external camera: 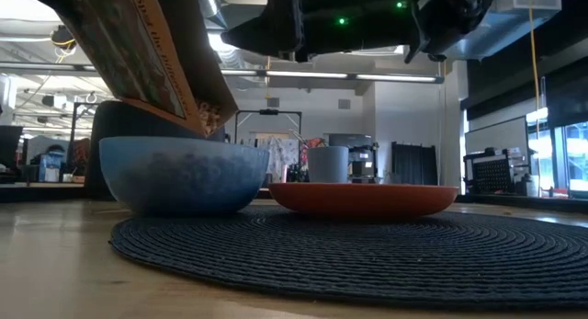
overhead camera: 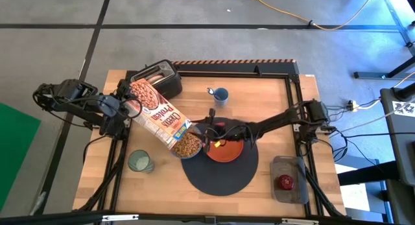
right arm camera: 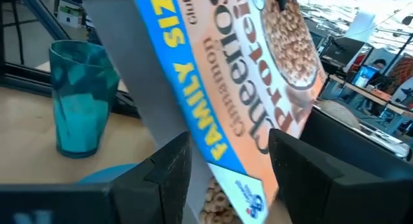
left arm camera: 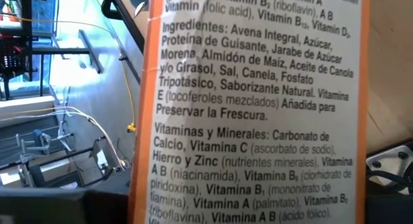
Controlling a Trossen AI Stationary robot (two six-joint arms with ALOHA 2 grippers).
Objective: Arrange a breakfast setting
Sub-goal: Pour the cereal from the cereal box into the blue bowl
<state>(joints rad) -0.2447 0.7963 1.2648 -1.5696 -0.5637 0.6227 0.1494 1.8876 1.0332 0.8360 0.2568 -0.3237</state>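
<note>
My left gripper [overhead camera: 128, 108] is shut on the orange cereal box [overhead camera: 159, 116], which slants down toward the blue bowl [overhead camera: 187, 146]. The bowl holds cereal and stands on the left rim of the dark round mat [overhead camera: 220, 168], beside the orange plate [overhead camera: 228, 151]. My right gripper [overhead camera: 209, 131] hovers open above the bowl and plate; in the right wrist view its fingers [right arm camera: 169, 167] stand on either side of the box's lower corner [right arm camera: 248, 188], touching nothing. The green cup [overhead camera: 139, 161] stands left of the mat. The apple [overhead camera: 284, 181] lies in a grey tray. My left gripper holds the cereal box at its raised end [overhead camera: 139, 102], slanting down from the table's left side. The box itself hides the fingers in the left wrist view [left arm camera: 251, 121]. The box is lifted clear and tilted, its lower end [external camera: 207, 112] just above the bowl's rim [external camera: 184, 144].
A black toaster [overhead camera: 157, 78] stands at the far left behind the box. A blue mug [overhead camera: 220, 94] with a spoon stands at the far middle. The grey tray [overhead camera: 289, 179] is at the near right. A black frame [overhead camera: 293, 95] rims the table.
</note>
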